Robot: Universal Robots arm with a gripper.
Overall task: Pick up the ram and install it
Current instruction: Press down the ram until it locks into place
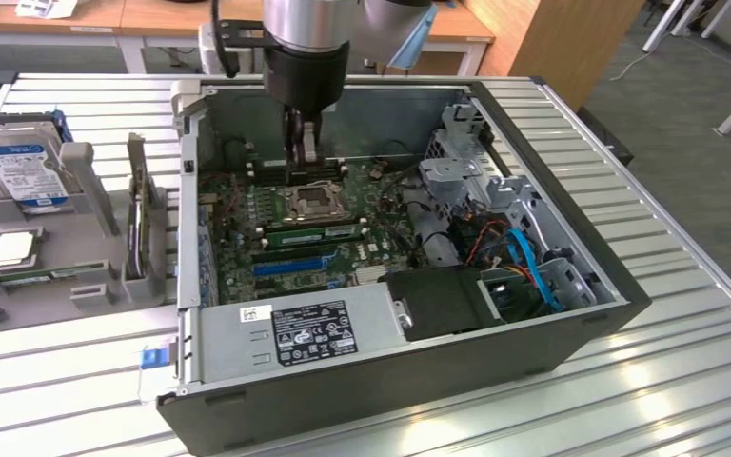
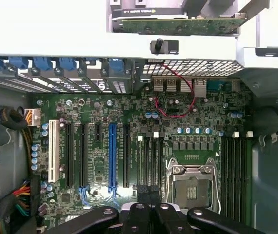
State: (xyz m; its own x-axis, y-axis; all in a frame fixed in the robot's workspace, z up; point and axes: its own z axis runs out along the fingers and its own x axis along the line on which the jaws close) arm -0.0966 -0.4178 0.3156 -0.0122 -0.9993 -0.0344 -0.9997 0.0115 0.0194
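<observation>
The claw (image 1: 302, 169), fully closed, hangs over the motherboard (image 1: 292, 238).

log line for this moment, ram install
hand: shut, inside pc case | over: motherboard near cpu socket | ram: one stick seated

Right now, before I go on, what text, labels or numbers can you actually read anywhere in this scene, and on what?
Nothing reads clearly.
Power supply label: black panel with white print and marks, too small to read.
White sticker beside it: a code, unreadable.
Hard drive label, blue and white: print blurred.
Graphics card in the wrist view: pale lettering along its edge, too blurred to read.
Motherboard markings: too small.
</observation>
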